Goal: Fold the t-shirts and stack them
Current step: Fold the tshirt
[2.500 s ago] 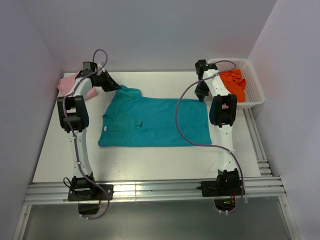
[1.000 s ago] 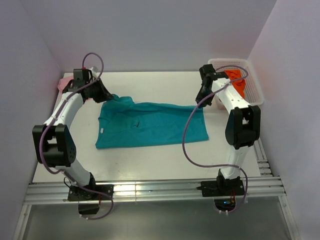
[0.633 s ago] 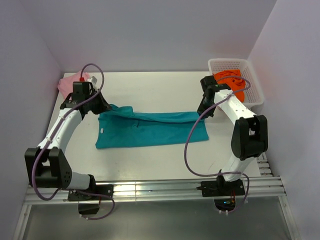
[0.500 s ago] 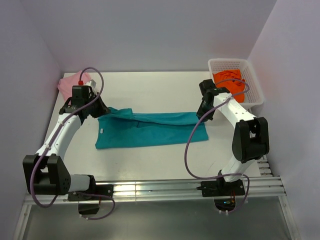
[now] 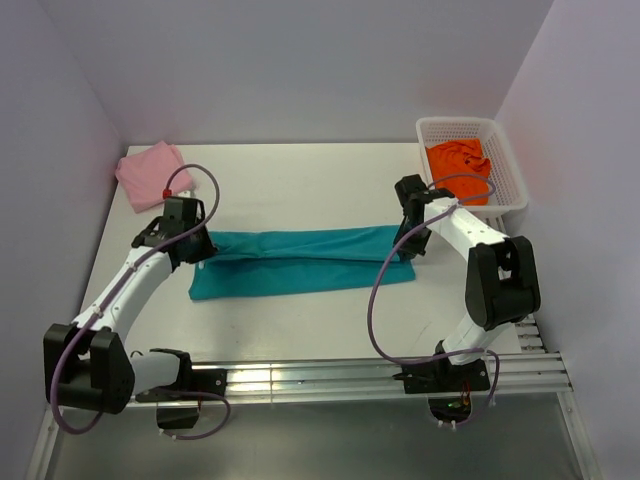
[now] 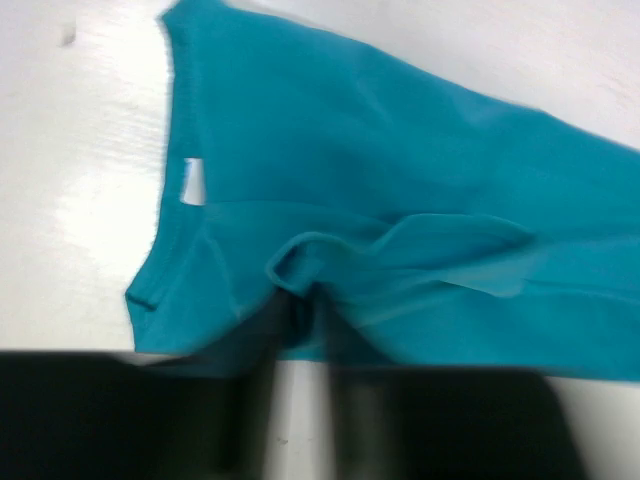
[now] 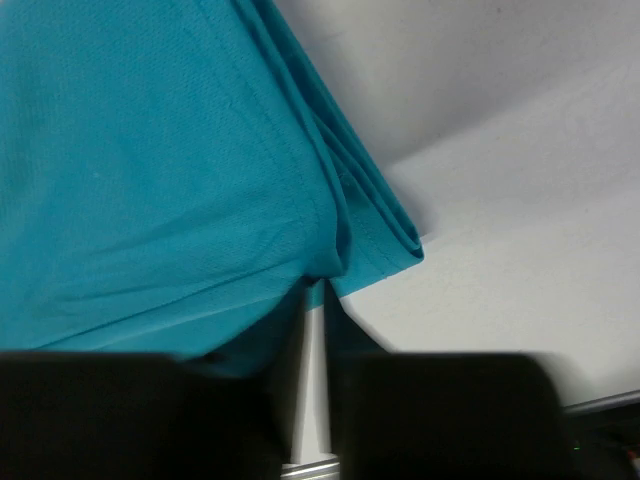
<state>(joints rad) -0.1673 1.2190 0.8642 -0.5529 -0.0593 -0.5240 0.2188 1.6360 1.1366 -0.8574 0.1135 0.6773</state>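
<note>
The teal t-shirt (image 5: 300, 262) lies across the middle of the table as a long band, its far half drawn over the near half. My left gripper (image 5: 197, 250) is at its collar end, where the left wrist view shows the fingers (image 6: 300, 310) pinching a bunched fold of teal fabric (image 6: 400, 170). Over at the hem end, my right gripper (image 5: 408, 248) is shut (image 7: 315, 285) on the teal hem (image 7: 150, 150). A folded pale pink t-shirt (image 5: 148, 172) rests at the far left corner. The bright orange t-shirt (image 5: 458, 160) lies crumpled in the basket.
The white mesh basket (image 5: 510, 178) stands at the far right corner of the table. Purple cables loop from both arms above the table. An aluminium rail (image 5: 300, 380) runs along the near edge, by the arm bases.
Both grippers have pulled the teal t-shirt's far edge toward the near side, folding the shirt lengthwise into a narrow band. Both arms have drawn back toward their bases.
</note>
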